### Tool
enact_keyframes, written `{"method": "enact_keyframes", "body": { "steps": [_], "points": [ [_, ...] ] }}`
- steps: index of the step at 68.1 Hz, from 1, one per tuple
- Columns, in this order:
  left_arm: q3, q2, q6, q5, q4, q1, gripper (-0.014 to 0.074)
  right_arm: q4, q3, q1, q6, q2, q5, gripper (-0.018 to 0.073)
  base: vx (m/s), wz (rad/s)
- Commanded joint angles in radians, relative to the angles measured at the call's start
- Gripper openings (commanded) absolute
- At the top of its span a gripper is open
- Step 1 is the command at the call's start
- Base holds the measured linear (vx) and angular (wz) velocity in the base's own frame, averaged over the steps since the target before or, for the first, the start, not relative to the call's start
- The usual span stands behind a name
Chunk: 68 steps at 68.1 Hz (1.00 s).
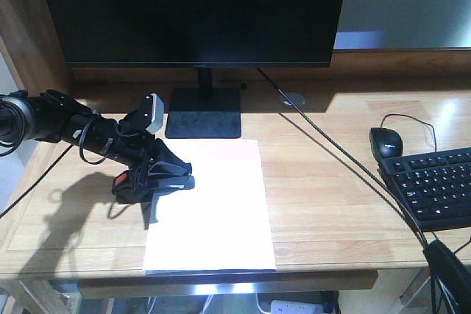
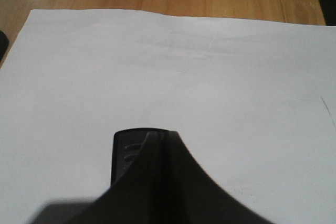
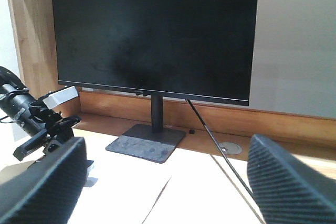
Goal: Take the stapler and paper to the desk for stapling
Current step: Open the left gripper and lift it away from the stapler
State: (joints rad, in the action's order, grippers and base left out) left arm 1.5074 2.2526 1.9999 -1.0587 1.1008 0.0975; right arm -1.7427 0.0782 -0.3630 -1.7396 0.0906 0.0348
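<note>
So the paper is already flat on the desk, right in front of the monitor stand, its near edge about flush with the desk's front lip. Stapler is on the desk too, hugging the sheet's left edge around 9 o'clock from the sheet's middle, orange-red patch pointing away from the paper. I'd call the fetching part basically done, and what's left looks like the actual stapling: getting the nose properly over the sheet and pressing down. The left gripper is down on the stapler, its fingers shut together, tips on top of the body as far as the views show (it's all black on black there, so exactly where the tips rest I can't tell). The left wrist view backs this up: the stapler's nose pokes out from under dark, closed-looking fingers and sits over the white sheet, with a bit of bare wood beyond at 12 o'clock. The right gripper is spread wide, both ribbed pads at the frame's bottom corners with nothing between them, facing the monitor. In the front view only a dark bit of that arm shows at 5 o'clock, near the keyboard and mouse.
</note>
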Motion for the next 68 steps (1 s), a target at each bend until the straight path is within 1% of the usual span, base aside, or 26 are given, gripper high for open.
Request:
{"method": "enact_keyframes", "body": {
  "steps": [1,6,10,20,25,29,32,36,39,40,46,47,52,55,59,64,68],
  "points": [
    [0.007,-0.027,-0.011,0.022,-0.058,0.006,-0.0007,-0.037,0.030,0.004,0.005,0.013,-0.017,0.0580,0.00,0.00],
    [0.008,-0.031,-0.012,0.016,-0.058,0.006,-0.0007,-0.037,0.030,0.004,0.005,0.013,-0.017,0.0580,0.00,0.00],
    [0.019,-0.045,-0.046,0.009,-0.061,0.003,-0.0007,-0.037,0.030,0.004,0.005,0.013,-0.017,0.0580,0.00,0.00],
    [0.084,-0.124,-0.214,0.000,-0.085,0.001,-0.0007,-0.037,0.030,0.004,0.005,0.013,-0.016,0.0580,0.00,0.00],
    [0.122,-0.169,-0.285,-0.014,-0.115,0.001,-0.0007,-0.037,0.030,0.004,0.005,0.013,-0.016,0.0580,0.00,0.00],
    [0.155,-0.211,-0.342,-0.034,-0.159,0.001,-0.0007,-0.037,0.030,0.004,0.005,0.013,-0.016,0.0580,0.00,0.00],
    [0.184,-0.239,-0.407,-0.045,-0.203,0.001,-0.0007,-0.037,0.030,0.004,0.005,0.013,-0.016,0.0580,0.00,0.00],
    [0.222,-0.283,-0.503,-0.054,-0.291,0.001,-0.0007,-0.037,0.030,0.004,0.005,0.013,-0.016,0.0580,0.00,0.00],
    [0.254,-0.311,-0.602,-0.055,-0.359,0.001,-0.0007,-0.037,0.030,0.004,0.005,0.013,-0.016,0.0580,0.00,0.00],
    [0.264,-0.320,-0.633,-0.055,-0.396,0.001,-0.0007,-0.037,0.030,0.004,0.005,0.013,-0.016,0.0580,0.00,0.00],
    [0.329,-0.374,-0.835,-0.054,-0.541,0.001,-0.0007,-0.037,0.030,0.004,0.005,0.013,-0.016,0.0580,0.00,0.00],
    [0.339,-0.381,-0.865,-0.054,-0.574,0.001,-0.0007,-0.037,0.030,0.004,0.005,0.013,-0.016,0.0580,0.00,0.00],
    [0.387,-0.420,-1.015,-0.052,-0.662,0.001,-0.0007,-0.037,0.030,0.004,0.005,0.013,-0.016,0.0580,0.00,0.00],
    [0.412,-0.437,-1.079,-0.052,-0.693,0.001,-0.0007,-0.037,0.030,0.004,0.005,0.013,-0.016,0.0580,0.00,0.00],
    [0.447,-0.461,-1.191,-0.052,-0.718,0.001,-0.0007,-0.037,0.030,0.004,0.005,0.013,-0.016,0.0580,0.00,0.00],
    [0.475,-0.489,-1.294,-0.049,-0.718,0.001,-0.0007,-0.037,0.030,0.004,0.005,0.013,-0.016,0.0580,0.00,0.00],
    [0.485,-0.507,-1.399,-0.049,-0.707,0.002,-0.0007,-0.038,0.030,0.004,0.005,0.013,-0.016,0.0580,0.00,0.00]
  ]
}}
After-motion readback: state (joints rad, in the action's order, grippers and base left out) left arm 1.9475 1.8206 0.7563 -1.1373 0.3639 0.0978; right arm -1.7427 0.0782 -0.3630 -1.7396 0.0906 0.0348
